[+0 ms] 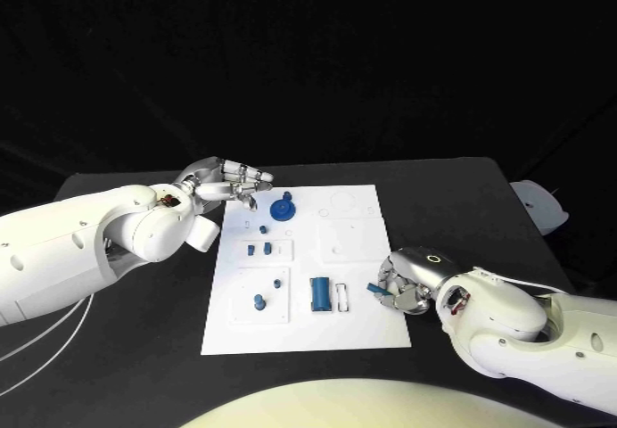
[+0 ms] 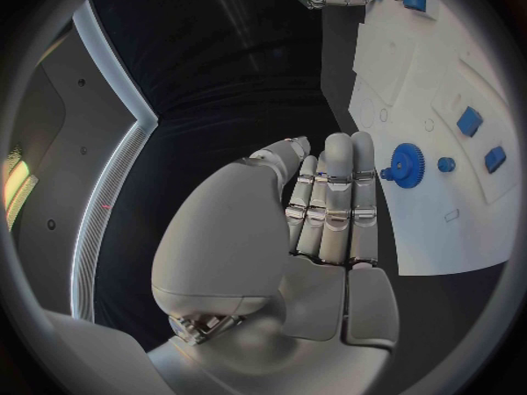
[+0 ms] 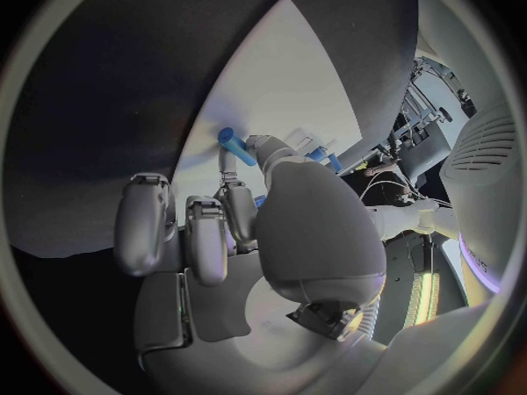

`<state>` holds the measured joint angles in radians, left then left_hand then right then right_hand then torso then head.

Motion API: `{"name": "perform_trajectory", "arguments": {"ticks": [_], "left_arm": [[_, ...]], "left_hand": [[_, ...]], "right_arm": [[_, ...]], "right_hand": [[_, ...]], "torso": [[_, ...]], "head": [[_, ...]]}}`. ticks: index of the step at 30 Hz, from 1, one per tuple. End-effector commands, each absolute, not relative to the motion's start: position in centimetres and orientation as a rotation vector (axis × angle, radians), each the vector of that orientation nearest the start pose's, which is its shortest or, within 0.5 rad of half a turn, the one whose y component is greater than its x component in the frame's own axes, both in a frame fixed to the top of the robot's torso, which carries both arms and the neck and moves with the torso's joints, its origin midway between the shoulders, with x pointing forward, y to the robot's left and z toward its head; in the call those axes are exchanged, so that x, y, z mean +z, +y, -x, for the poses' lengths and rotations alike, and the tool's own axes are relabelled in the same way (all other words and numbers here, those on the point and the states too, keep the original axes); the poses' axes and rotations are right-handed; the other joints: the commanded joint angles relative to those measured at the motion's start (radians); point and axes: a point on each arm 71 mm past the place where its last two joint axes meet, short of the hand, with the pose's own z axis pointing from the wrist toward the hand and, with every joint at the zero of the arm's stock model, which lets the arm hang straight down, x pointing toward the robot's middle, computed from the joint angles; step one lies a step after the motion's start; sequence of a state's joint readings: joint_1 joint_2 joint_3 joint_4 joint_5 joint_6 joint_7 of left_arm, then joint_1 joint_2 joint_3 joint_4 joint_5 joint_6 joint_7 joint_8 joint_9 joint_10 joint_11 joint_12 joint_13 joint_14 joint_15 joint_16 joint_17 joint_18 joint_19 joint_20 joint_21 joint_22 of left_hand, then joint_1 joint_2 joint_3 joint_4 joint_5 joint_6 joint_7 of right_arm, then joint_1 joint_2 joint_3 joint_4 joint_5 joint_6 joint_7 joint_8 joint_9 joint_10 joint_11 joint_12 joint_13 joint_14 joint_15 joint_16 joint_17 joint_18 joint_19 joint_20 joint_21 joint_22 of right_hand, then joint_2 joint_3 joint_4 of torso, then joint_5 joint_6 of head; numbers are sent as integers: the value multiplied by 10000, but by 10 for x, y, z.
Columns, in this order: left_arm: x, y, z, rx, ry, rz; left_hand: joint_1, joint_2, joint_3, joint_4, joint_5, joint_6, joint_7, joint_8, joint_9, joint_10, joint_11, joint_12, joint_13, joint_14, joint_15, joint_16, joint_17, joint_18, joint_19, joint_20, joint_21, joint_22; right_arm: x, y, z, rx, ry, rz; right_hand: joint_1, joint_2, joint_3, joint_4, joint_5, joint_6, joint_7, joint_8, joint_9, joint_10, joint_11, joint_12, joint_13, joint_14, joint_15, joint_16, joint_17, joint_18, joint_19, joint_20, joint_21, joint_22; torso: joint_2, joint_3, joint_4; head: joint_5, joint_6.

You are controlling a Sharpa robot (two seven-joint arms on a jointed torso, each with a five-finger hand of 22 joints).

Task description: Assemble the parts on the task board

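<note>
Presently the right hand (image 1: 407,283) sits at the right edge of the task board (image 1: 360,259), at about 4 o'clock from the board's centre in the head view, with its fingers curled around a small blue peg (image 3: 235,146); the right wrist view shows the peg pinched at the fingertips, its free end poking out over the white plate. The left hand (image 1: 229,185) hovers at the board's far left corner, about 10 o'clock, fingers held straight and close together, holding nothing; the left wrist view shows it just beside the blue gear (image 2: 407,165) but apart from it. Other parts lie on the left half of the board: the gear near 11 o'clock, small blue blocks (image 1: 264,249) below it toward 9 o'clock, two small pieces (image 1: 267,296) near 7 o'clock, and a blue cylinder (image 1: 317,294) beside a white holder (image 1: 342,297) near 6 o'clock. Judgement: the step in hand is carrying the pinched peg to its seat; assembly looks early, most parts being loose. The next move calls for bringing the peg over its matching seat, squaring it up and pressing down; which seat cannot be told. No brand, label or legible writing seen on board, parts or arms.
</note>
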<state>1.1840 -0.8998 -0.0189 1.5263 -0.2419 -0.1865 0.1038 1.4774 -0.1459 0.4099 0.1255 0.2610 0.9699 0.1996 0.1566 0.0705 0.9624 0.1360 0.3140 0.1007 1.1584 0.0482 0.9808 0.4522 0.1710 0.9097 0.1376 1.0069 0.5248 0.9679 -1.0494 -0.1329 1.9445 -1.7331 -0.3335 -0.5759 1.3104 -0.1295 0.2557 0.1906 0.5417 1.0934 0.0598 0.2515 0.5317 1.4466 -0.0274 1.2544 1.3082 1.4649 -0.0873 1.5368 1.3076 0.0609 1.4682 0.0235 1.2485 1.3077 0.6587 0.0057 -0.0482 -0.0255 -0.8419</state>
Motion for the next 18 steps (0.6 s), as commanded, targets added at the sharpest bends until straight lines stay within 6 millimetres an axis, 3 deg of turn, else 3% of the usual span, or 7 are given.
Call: {"name": "perform_trajectory", "arguments": {"ticks": [1,18], "left_arm": [[-193,224,-482,-13814,17734,9908],[-193,222,-482,-13862,17783,9884]], "left_hand": [[-104,23,24,60,-10,-77,13,58,6,-79,-17,61,12,-61,12,34,-8,142,24,20,-39,-8],[-104,23,24,60,-10,-77,13,58,6,-79,-17,61,12,-61,12,34,-8,142,24,20,-39,-8]], "right_arm": [[-260,-197,-341,4161,19073,626],[-260,-169,-342,5315,19459,-645]], "right_hand": [[-162,-13,1130,-1028,-72,14,-104,44,81,74,14,47,453,917,15,37,1990,-68,278,19,27,1919],[-359,-65,1225,-985,-153,1,-125,88,170,58,0,-7,414,919,4,41,1999,-60,270,8,-17,1908]], "torso": [[-3,0,0],[10,-2,9]], "head": [[-7,12],[-34,42]]}}
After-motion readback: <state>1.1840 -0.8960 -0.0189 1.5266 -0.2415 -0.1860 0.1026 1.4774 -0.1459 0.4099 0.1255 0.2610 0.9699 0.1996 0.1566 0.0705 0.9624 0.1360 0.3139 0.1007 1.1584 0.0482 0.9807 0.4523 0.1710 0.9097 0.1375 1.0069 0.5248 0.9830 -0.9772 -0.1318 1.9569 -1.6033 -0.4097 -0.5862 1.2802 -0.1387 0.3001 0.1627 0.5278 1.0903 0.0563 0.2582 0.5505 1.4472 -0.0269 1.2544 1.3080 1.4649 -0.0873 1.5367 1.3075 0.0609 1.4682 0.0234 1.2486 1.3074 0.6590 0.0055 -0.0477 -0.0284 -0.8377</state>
